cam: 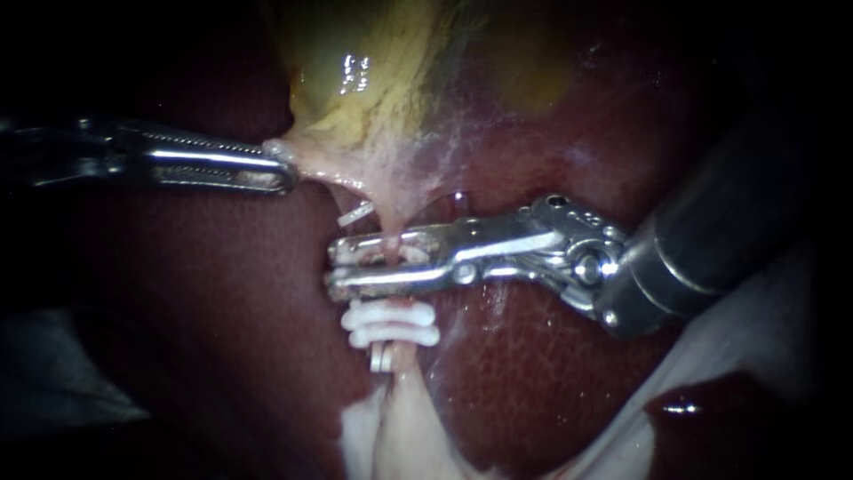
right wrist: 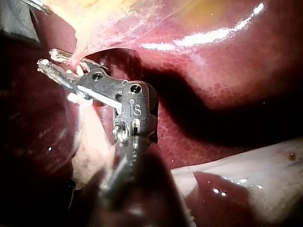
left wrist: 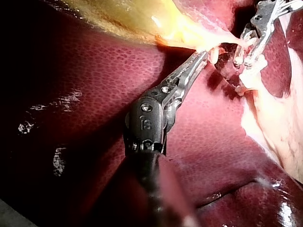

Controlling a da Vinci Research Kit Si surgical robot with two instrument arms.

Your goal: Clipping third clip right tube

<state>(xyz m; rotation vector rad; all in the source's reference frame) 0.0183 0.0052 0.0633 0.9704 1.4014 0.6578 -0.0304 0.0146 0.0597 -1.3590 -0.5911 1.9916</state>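
Note:
The right tube (cam: 389,224) runs down from the yellowish gallbladder (cam: 373,80) over the dark red liver (cam: 222,311). My right instrument (cam: 336,267) comes in from the right, its jaws straddling the tube and holding a white clip (cam: 357,255) that spans it. Just below on the same tube sit two white clips (cam: 391,314), one under the other. My left instrument (cam: 277,167) has its jaws shut on the gallbladder's lower edge, pulling it sideways. The left wrist view shows this grip (left wrist: 201,54); the right wrist view shows the right jaws (right wrist: 52,61) at the tube.
A small metal clip (cam: 382,357) sits under the white clips, and another metal piece (cam: 355,213) lies left of the tube above the jaws. Pale tissue (cam: 400,436) fans out below. A whitish band (cam: 755,329) crosses under the right shaft.

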